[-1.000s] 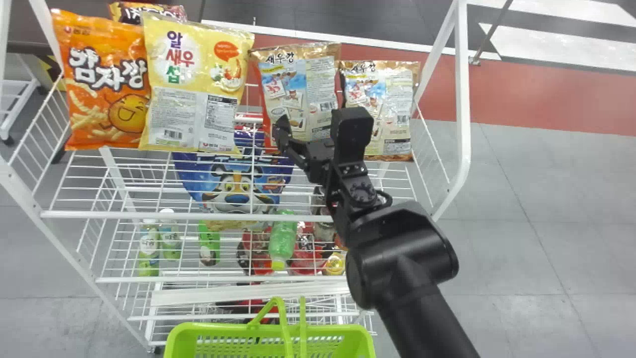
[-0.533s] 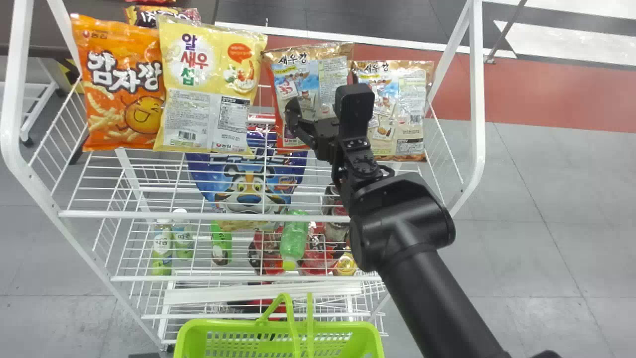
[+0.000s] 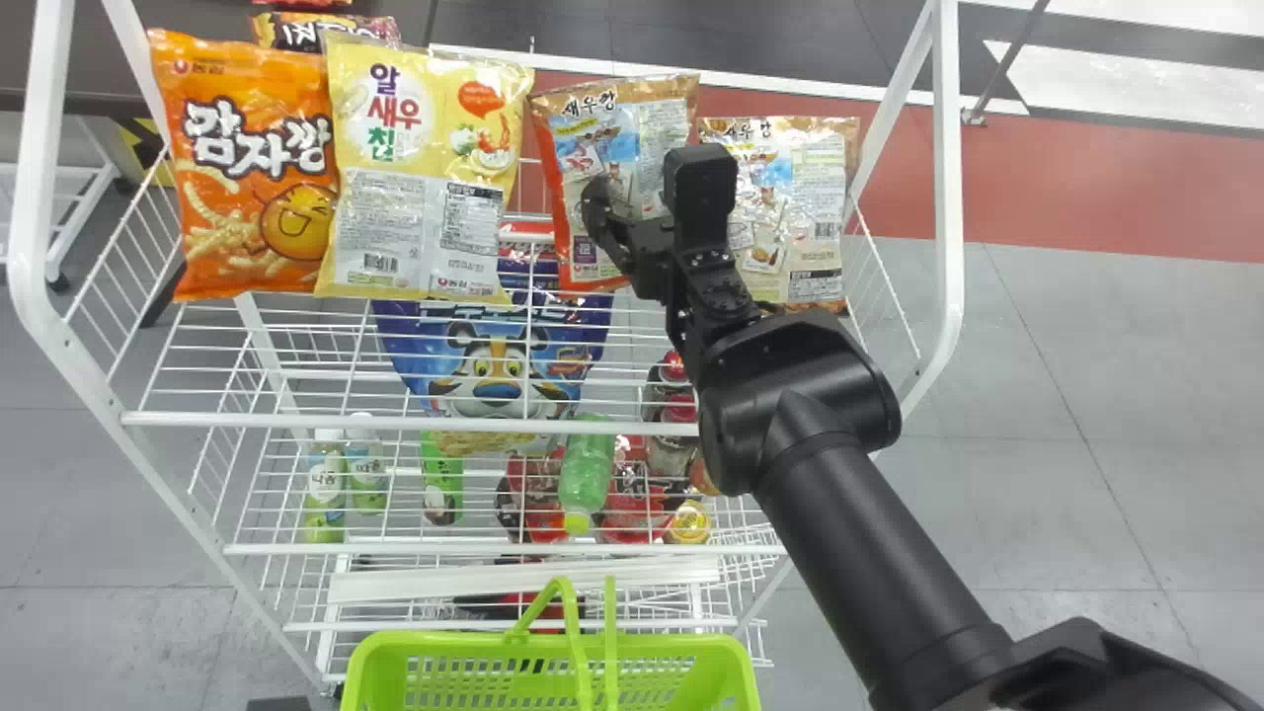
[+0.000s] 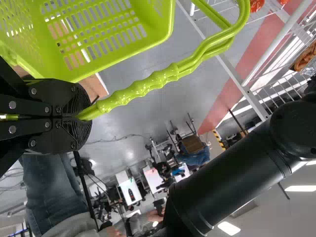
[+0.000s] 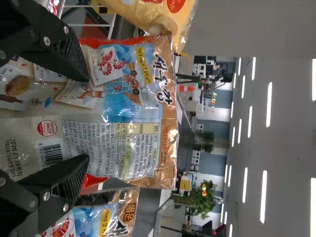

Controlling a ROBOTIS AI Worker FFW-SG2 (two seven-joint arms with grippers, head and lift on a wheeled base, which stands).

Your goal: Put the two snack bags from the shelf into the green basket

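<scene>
One snack bag (image 5: 128, 106) is straddled by the right tool (image 5: 88, 118), its fingers spread; another bag (image 3: 815, 222) is seen beside that tool. Below, the green basket (image 3: 444, 646) is gripped by its handle (image 4: 140, 89) in the left tool (image 4: 85, 116); both bags seemingly await transfer.

A blue bag bearing a tiger's face (image 3: 494, 380) sits near a green bottle (image 3: 587, 472), with a pair of white-capped bottles (image 3: 366, 482) side by side to the left. Beyond, a red band (image 3: 1066, 193) crosses the gray floor (image 3: 1027, 395), while a leafy plant (image 5: 201, 198) stands beneath rows of lit ceiling lights (image 5: 269, 103)
</scene>
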